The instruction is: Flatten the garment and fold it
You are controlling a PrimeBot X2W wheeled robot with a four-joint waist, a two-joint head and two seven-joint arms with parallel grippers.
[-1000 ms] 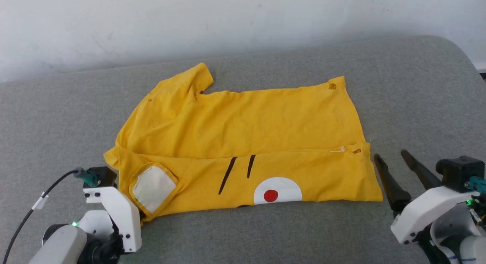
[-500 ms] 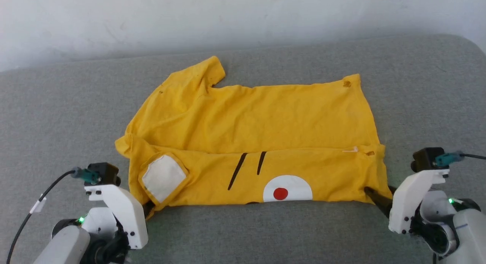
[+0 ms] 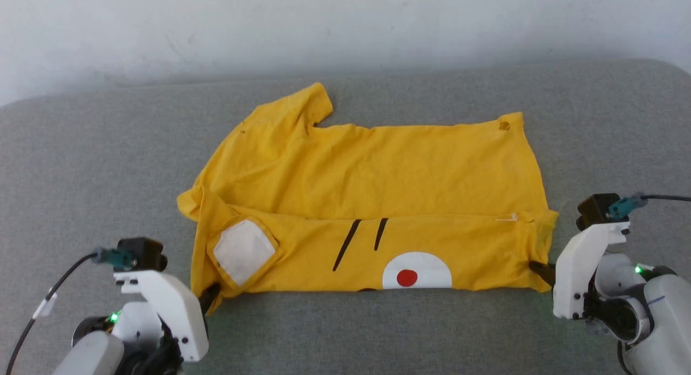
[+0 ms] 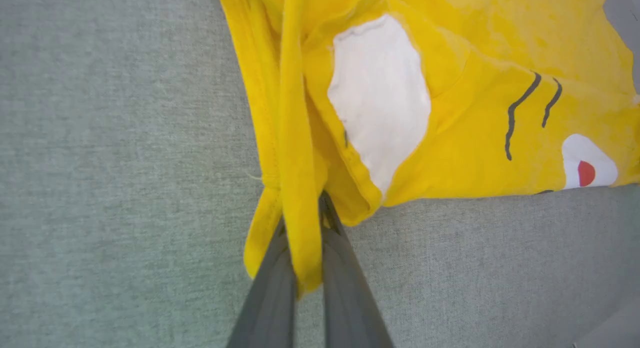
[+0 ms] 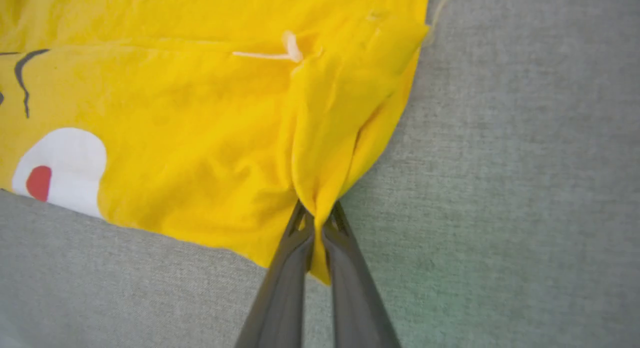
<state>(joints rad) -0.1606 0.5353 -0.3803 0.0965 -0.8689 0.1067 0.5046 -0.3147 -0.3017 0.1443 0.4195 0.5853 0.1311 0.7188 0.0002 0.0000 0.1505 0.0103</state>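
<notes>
The garment (image 3: 372,175), a bright yellow T-shirt, lies spread on the grey cushion with its near strip folded over, showing a white patch, two black lines and a white patch with a red dot. My left gripper (image 3: 208,297) is shut on the garment's near left corner; the left wrist view shows a yellow hem (image 4: 300,198) pinched between the dark fingers (image 4: 272,293). At the near right corner my right gripper (image 3: 540,270) is shut on the garment, and a bunched fold of cloth (image 5: 325,152) rises from between its fingers (image 5: 287,283) in the right wrist view.
The grey cushion (image 3: 97,164) stretches wide on both sides and in front of the garment. A pale wall (image 3: 345,24) stands close behind it. One sleeve (image 3: 302,105) sticks out at the back left. Cables run from both wrists.
My right gripper moved in from beside the garment to its near right corner and shut on the cloth. The camera shifted, sliding the scene slightly right and down. The left grip is unchanged.
</notes>
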